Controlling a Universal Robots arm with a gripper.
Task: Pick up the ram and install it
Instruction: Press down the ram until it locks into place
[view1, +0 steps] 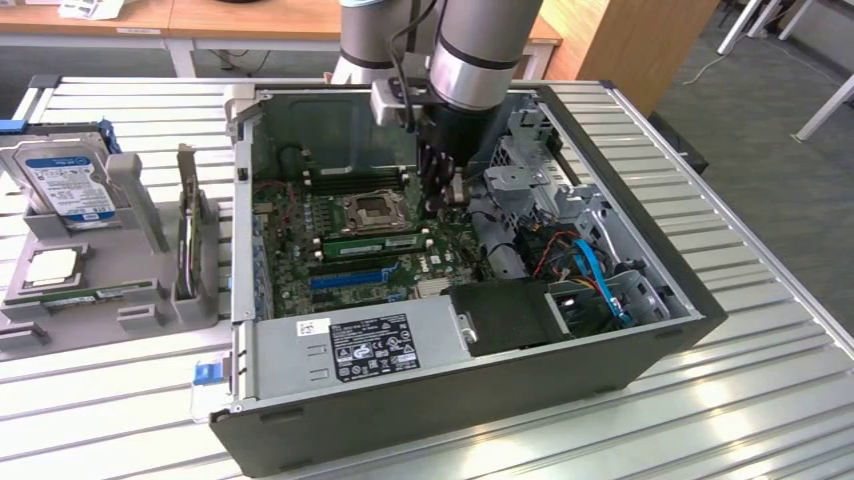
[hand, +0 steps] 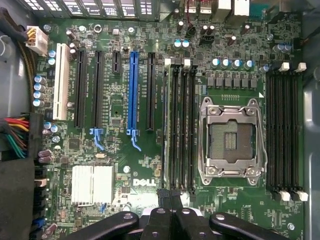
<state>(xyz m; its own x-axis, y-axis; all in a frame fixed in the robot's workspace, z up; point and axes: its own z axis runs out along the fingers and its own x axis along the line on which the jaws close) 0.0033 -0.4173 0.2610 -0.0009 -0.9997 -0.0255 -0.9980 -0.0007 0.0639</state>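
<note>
The ram is a long green stick standing on edge in the bank of black memory slots beside the empty processor socket, inside the open computer case. My gripper reaches down into the case just past the ram's end on the exterior view's right. In the wrist view my gripper hangs over one end of that slot bank. Its black fingers are pressed together and nothing shows between them.
A blue expansion slot and black ones lie beside the memory slots, with a second slot bank past the socket. Drive cages and blue cables crowd the case's right. A grey fixture left of the case holds a hard drive.
</note>
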